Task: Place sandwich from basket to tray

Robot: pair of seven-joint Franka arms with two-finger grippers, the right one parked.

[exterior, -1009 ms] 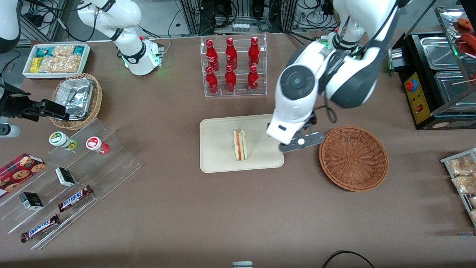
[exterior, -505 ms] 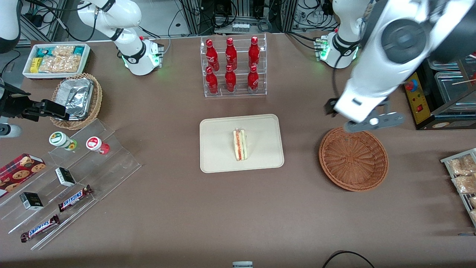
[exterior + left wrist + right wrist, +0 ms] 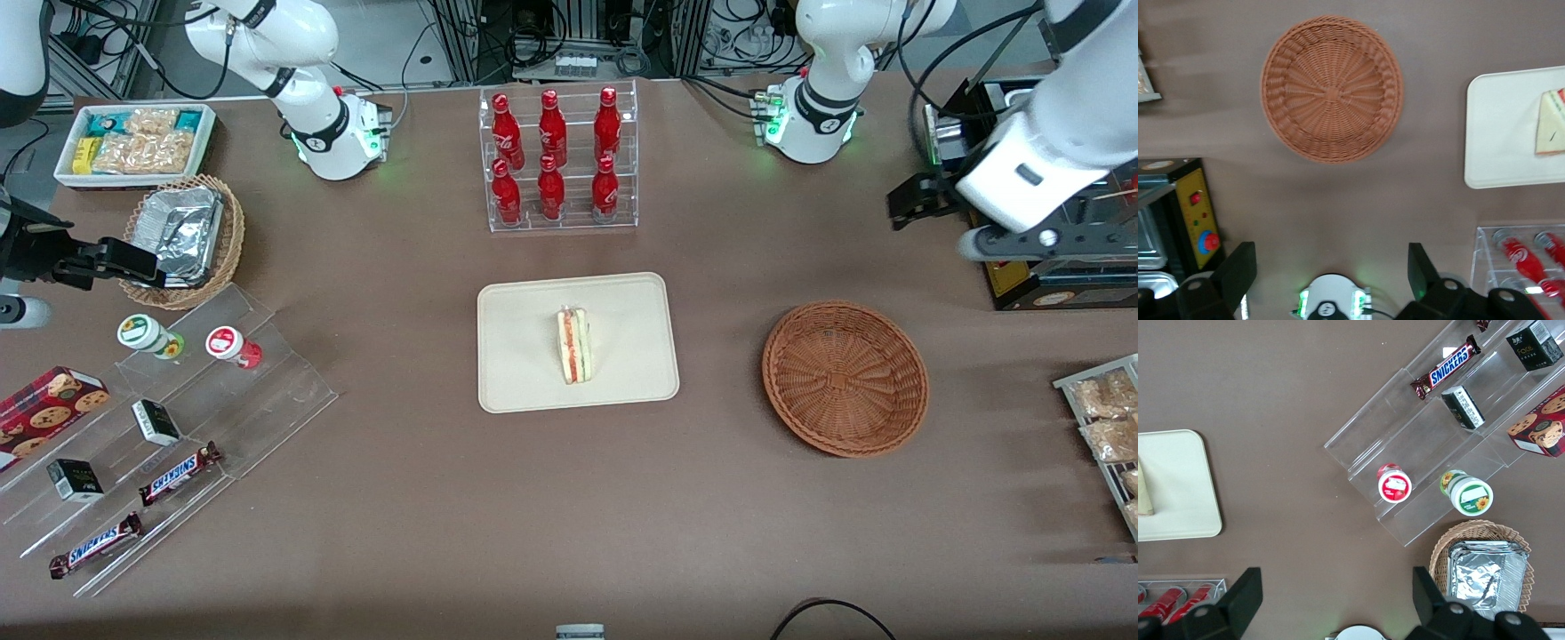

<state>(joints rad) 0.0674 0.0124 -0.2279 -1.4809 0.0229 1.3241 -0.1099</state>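
Observation:
The sandwich [image 3: 575, 345] stands on edge on the middle of the cream tray [image 3: 524, 311], its red and green filling layers showing. The reddish-brown basket [image 3: 845, 378] is empty and sits beside the tray, toward the working arm's end of the table. My left gripper [image 3: 920, 203] is open and empty. It hangs high above the table, farther from the front camera than the basket and next to the black machine. In the left wrist view, the gripper [image 3: 1330, 270] has its fingers [image 3: 1238, 272] wide apart, and the basket [image 3: 1331, 90], tray [image 3: 1501, 127] and sandwich [image 3: 1551, 123] all show.
A clear rack of red bottles [image 3: 556, 160] stands farther back than the tray. A black machine with a red button [image 3: 1000, 231] and a rack of snack bags [image 3: 1107, 427] are at the working arm's end. Acrylic steps with candy [image 3: 169, 418], a foil-filled tan basket [image 3: 182, 236] and a white bin [image 3: 133, 142] are at the parked arm's end.
My left gripper has swung away from the tray's edge, past the basket, to the black machine at the working arm's end. The sandwich has stayed on the tray.

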